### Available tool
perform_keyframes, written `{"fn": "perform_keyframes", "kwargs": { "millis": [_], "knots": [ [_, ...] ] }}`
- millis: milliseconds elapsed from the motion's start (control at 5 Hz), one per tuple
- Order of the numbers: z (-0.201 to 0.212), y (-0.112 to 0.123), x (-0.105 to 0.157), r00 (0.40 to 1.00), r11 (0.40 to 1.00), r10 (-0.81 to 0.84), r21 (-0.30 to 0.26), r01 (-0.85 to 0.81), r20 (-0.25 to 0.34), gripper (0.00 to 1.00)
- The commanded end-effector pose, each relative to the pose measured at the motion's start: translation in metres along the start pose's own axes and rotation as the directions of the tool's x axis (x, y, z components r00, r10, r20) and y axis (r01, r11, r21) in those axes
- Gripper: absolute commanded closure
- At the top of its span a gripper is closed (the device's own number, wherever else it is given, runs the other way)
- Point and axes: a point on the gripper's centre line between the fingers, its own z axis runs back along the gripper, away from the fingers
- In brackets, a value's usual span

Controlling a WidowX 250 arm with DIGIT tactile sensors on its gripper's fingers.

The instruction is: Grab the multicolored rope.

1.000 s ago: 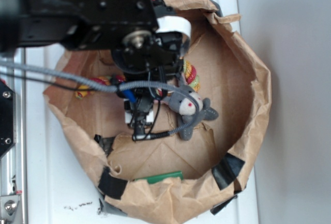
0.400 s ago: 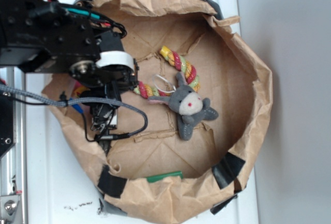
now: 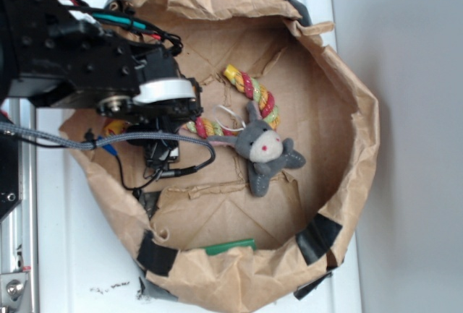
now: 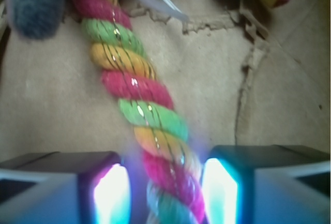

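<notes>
The twisted red, yellow and green rope (image 4: 150, 131) blurs between the pincer (image 4: 165, 193), its lower end cut off.

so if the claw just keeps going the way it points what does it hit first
Most likely the multicolored rope: in the wrist view it runs between the open claw fingers, with the cardboard floor beneath it. Depth is unclear.

Exterior view: even, soft daylight, mild overall softness; the white table (image 3: 72, 255) is bright, near overexposed. Wrist view: close focus fails, multicolored rope (image 4: 139, 115) slightly smeared. Gripper (image 4: 165, 190) pads (image 4: 109, 195) glare blue-white, blown out, haloed; the pictured corners blur.
</notes>
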Motion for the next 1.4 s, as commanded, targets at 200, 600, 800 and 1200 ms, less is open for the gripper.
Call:
{"fn": "perform_keyframes", "kwargs": {
  "millis": [200, 600, 800, 1200],
  "knots": [
    [0.032, 0.005, 0.013, 0.999, 0.997, 0.027, -0.069, -0.025, 0.029, 1.00],
    [0.123, -0.002, 0.021, 0.995, 0.983, 0.101, -0.151, -0.103, -0.023, 1.00],
    [0.172, -0.002, 0.030, 0.991, 0.983, 0.130, -0.129, -0.132, -0.025, 1.00],
    [0.197, -0.006, 0.036, 0.990, 0.985, 0.138, -0.107, -0.135, 0.023, 1.00]
  ]
}}
